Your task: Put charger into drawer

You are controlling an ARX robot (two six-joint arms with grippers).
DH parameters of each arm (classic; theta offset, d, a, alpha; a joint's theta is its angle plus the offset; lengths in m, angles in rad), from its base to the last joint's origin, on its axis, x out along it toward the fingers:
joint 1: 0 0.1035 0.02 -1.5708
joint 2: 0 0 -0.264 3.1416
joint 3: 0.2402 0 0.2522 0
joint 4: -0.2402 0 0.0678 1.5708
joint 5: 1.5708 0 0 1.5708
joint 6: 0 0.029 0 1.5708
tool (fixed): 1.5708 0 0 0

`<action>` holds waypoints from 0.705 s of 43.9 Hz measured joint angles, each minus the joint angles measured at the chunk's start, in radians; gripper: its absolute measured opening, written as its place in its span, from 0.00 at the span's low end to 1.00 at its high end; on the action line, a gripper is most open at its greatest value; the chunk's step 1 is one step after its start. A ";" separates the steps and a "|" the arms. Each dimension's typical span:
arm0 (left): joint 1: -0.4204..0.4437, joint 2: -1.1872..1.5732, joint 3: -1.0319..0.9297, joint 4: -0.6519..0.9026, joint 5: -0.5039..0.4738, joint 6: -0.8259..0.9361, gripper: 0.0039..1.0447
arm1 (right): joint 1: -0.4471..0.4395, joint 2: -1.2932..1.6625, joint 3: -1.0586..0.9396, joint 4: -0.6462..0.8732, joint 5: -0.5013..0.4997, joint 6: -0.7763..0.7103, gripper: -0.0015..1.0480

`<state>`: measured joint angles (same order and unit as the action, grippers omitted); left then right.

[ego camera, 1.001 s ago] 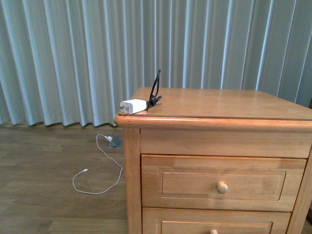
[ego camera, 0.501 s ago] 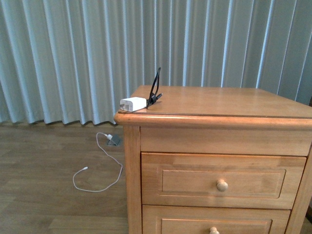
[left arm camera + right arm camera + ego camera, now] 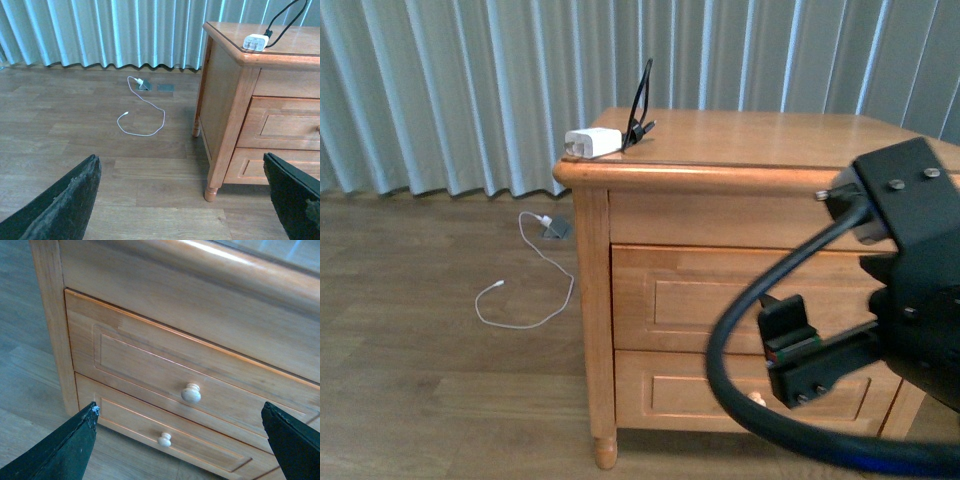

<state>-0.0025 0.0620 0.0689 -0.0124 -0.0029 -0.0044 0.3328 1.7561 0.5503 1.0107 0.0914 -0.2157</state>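
The charger point(image 3: 593, 142), a small white block with a black looped cord, lies on the front left corner of the cabinet top; the left wrist view also shows the charger point(image 3: 255, 42). The drawer point(image 3: 665, 298) is shut, its right part hidden behind my right arm point(image 3: 905, 290). In the right wrist view the drawer point(image 3: 145, 362) shows its round knob point(image 3: 191, 393). My right gripper point(image 3: 179, 412) is open, in front of the drawers, touching nothing. My left gripper point(image 3: 180, 157) is open above the floor, left of the cabinet.
A thin white cable point(image 3: 525, 300) curls on the wooden floor left of the cabinet, running to a floor plate point(image 3: 145, 86). A similar lower drawer point(image 3: 200, 450) with its own knob sits below. Grey curtains point(image 3: 470, 80) hang behind. The cabinet leg point(image 3: 210, 192) stands near my left gripper.
The front view has shifted down, so the cabinet sits higher in it. My right arm has come into view at the right, in front of the drawers.
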 joint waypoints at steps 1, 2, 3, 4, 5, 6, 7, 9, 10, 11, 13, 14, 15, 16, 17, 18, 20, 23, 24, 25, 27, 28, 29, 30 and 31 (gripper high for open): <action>0.000 0.000 0.000 0.000 0.000 0.000 0.94 | 0.000 0.034 0.020 0.012 0.003 -0.002 0.92; 0.000 0.000 0.000 0.000 0.000 0.000 0.94 | 0.000 0.069 0.040 0.023 0.006 -0.006 0.92; 0.000 0.000 0.000 0.000 0.000 0.000 0.94 | 0.000 0.101 0.060 0.034 0.008 -0.008 0.92; 0.000 0.000 0.000 0.000 0.000 0.000 0.94 | 0.000 0.132 0.079 0.042 0.011 -0.010 0.92; 0.000 0.000 0.000 0.000 0.000 0.000 0.94 | -0.001 0.147 0.089 0.046 0.014 -0.011 0.92; 0.000 0.000 0.000 0.000 0.000 0.000 0.94 | -0.004 0.192 0.119 0.054 0.017 -0.018 0.92; 0.000 0.000 0.000 0.000 0.000 0.000 0.94 | -0.006 0.220 0.139 0.060 0.021 -0.021 0.92; 0.000 0.000 0.000 0.000 0.000 0.000 0.94 | -0.011 0.274 0.180 0.066 0.033 -0.024 0.92; 0.000 0.000 0.000 0.000 0.000 0.000 0.94 | -0.013 0.298 0.200 0.067 0.038 -0.025 0.92; 0.000 0.000 0.000 0.000 0.000 0.000 0.94 | -0.018 0.333 0.229 0.072 0.045 -0.029 0.92; 0.000 0.000 0.000 0.000 0.000 0.000 0.94 | -0.024 0.367 0.258 0.077 0.055 -0.031 0.92; 0.000 0.000 0.000 0.000 0.000 0.000 0.94 | -0.027 0.387 0.277 0.077 0.061 -0.031 0.92; 0.000 0.000 0.000 0.000 0.000 0.000 0.94 | -0.031 0.406 0.293 0.077 0.070 -0.031 0.92; 0.000 0.000 0.000 0.000 0.000 0.000 0.94 | -0.035 0.424 0.307 0.077 0.075 -0.031 0.92; 0.000 0.000 0.000 0.000 0.000 0.000 0.94 | -0.037 0.431 0.319 0.078 0.079 -0.031 0.92; 0.000 0.000 0.000 0.000 0.000 0.000 0.94 | -0.041 0.447 0.334 0.082 0.088 -0.032 0.92; 0.000 0.000 0.000 0.000 0.000 0.000 0.94 | -0.050 0.476 0.363 0.085 0.102 -0.032 0.92; 0.000 0.000 0.000 0.000 0.000 0.000 0.94 | -0.061 0.505 0.393 0.076 0.111 -0.027 0.92; 0.000 0.000 0.000 0.000 0.000 0.000 0.94 | -0.065 0.513 0.409 0.069 0.114 -0.023 0.92; 0.000 0.000 0.000 0.000 0.000 0.000 0.94 | -0.066 0.517 0.414 0.067 0.114 -0.021 0.92; 0.000 0.000 0.000 0.000 0.000 0.000 0.94 | -0.074 0.533 0.431 0.064 0.119 -0.015 0.92; 0.000 0.000 0.000 0.000 0.000 0.000 0.94 | -0.076 0.536 0.435 0.062 0.121 -0.012 0.92; 0.000 0.000 0.000 0.000 0.000 0.000 0.94 | -0.079 0.542 0.442 0.057 0.122 -0.006 0.92; 0.000 0.000 0.000 0.000 0.000 0.000 0.94 | -0.083 0.549 0.448 0.055 0.122 -0.003 0.92; 0.000 0.000 0.000 0.000 0.000 0.000 0.94 | -0.085 0.556 0.451 0.058 0.124 0.000 0.92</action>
<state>-0.0029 0.0620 0.0689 -0.0124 -0.0029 -0.0048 0.2478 2.3123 1.0016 1.0683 0.2157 -0.2157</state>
